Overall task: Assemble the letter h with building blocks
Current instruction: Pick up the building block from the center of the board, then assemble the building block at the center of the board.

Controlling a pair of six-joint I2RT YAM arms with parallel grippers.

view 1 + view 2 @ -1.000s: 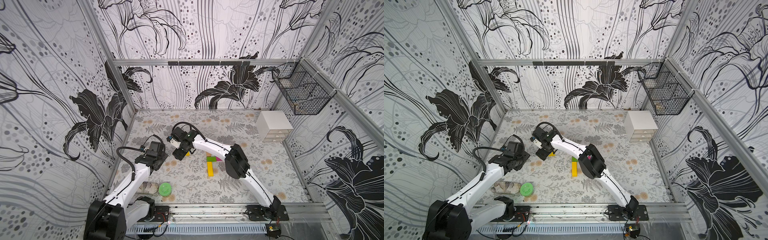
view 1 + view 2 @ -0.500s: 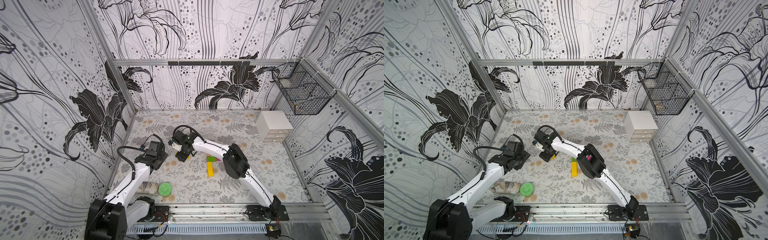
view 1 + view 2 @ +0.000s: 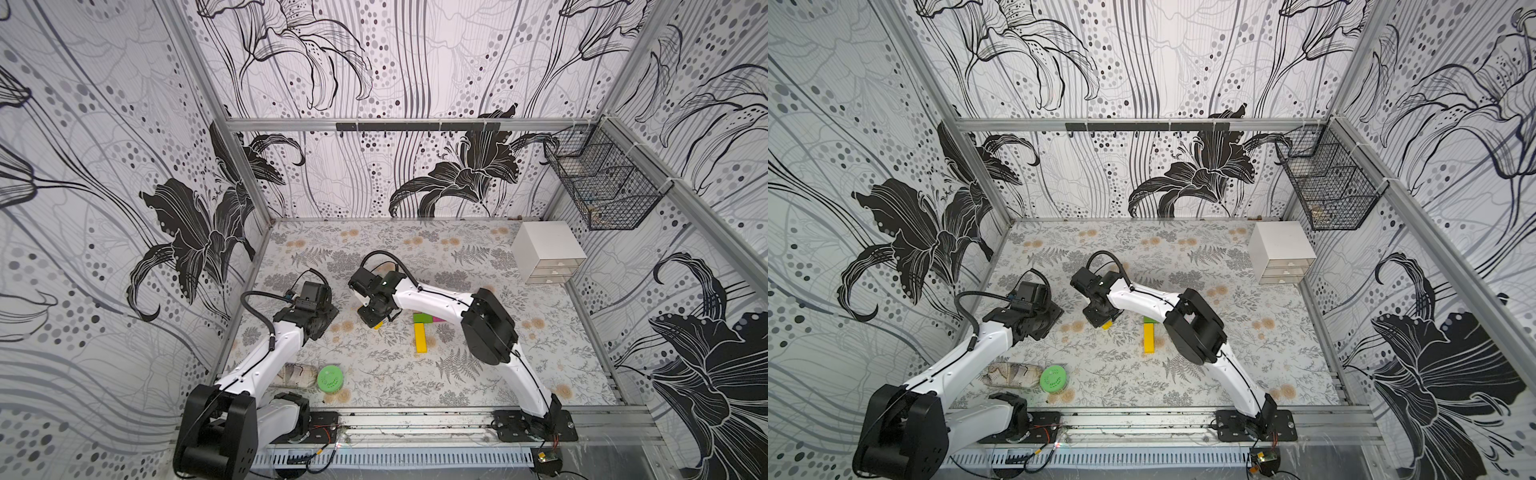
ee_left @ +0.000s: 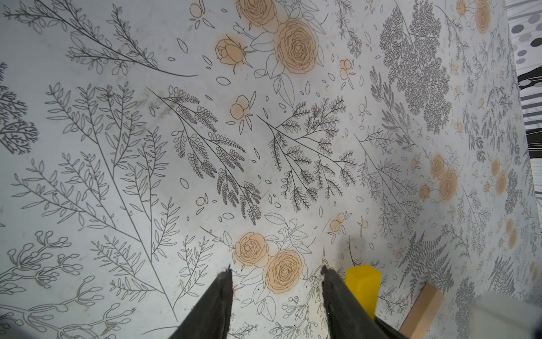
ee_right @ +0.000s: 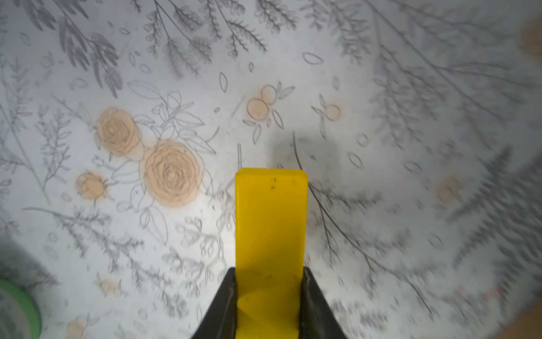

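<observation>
Clearly, my right gripper (image 5: pixel 269 271) clamped 1 yellow block (image 5: pixel 271 217) by its end; my left gripper (image 4: pixel 275 280) hung with jaws partly apart, holding nothing.

A: What is being held by the right gripper (image 5: pixel 268 273)?

B: A yellow block (image 5: pixel 271 223) is being clamped on its two long sides by the dark fingers (image 5: pixel 227 293), with its free end being pointed away from the camera.

A: Is it being rested on the mat (image 5: pixel 117 205)?

B: That cannot be told. A shadow is being cast on the mat just past the block's end.

A: Is anything else being shown?

B: A green lid (image 5: pixel 14 308) is being cut off by the frame's edge, well apart from the block.
</observation>
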